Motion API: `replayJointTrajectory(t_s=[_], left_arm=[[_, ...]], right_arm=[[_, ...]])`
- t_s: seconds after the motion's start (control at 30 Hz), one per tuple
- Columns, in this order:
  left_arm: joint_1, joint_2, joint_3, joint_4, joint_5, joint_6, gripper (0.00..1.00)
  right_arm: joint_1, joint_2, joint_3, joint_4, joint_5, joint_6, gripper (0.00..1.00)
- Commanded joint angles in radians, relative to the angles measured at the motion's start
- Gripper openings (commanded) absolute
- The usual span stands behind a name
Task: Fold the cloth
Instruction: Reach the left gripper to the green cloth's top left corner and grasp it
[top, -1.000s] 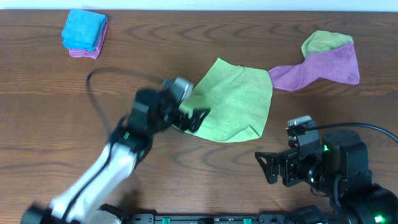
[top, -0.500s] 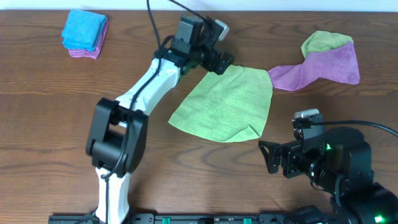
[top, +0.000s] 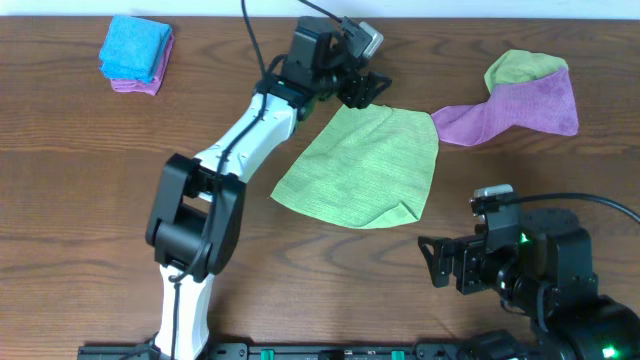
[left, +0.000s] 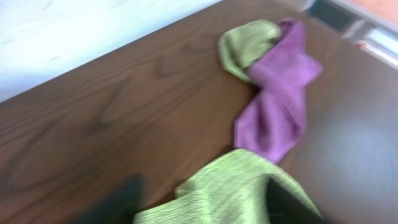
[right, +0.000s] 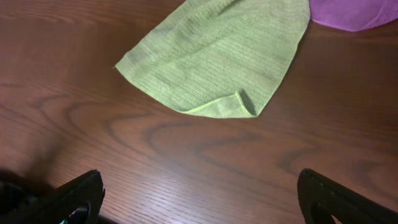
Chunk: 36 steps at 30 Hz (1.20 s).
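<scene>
Swung across to the far corner of the cloth (top: 365, 165), our left gripper (top: 365, 92) is closing, right gripper (top: 441, 266) stands wide; we have folded nothing yet.

The dark brown wood-grain table (top: 70, 220) fills pretty much the whole view, slightly glossy with soft light on it. A plain white wall (left: 74, 31) runs along the far edge. There's a blurry grey-orange strip (left: 367, 28) past one corner, can't tell what.
</scene>
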Motion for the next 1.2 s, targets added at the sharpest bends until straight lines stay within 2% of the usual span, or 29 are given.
replayJointTrajectory(t_s=[0.0, 0.07, 0.47, 1.17], left_arm=[[-0.027, 0.079, 0.014, 0.003, -0.144, -0.072, 0.11], [-0.029, 0.113, 0.014, 0.013, -0.188, -0.089, 0.06], [-0.030, 0.161, 0.014, 0.008, -0.367, -0.092, 0.06], [-0.046, 0.266, 0.014, -0.028, -0.363, -0.100, 0.06]], right_arm=[[0.007, -0.003, 0.002, 0.008, 0.000, 0.018, 0.99], [0.007, -0.003, 0.002, 0.011, 0.000, 0.018, 0.99], [0.007, -0.003, 0.002, 0.013, 0.007, 0.018, 0.99], [0.007, -0.003, 0.002, 0.024, 0.034, 0.014, 0.99]])
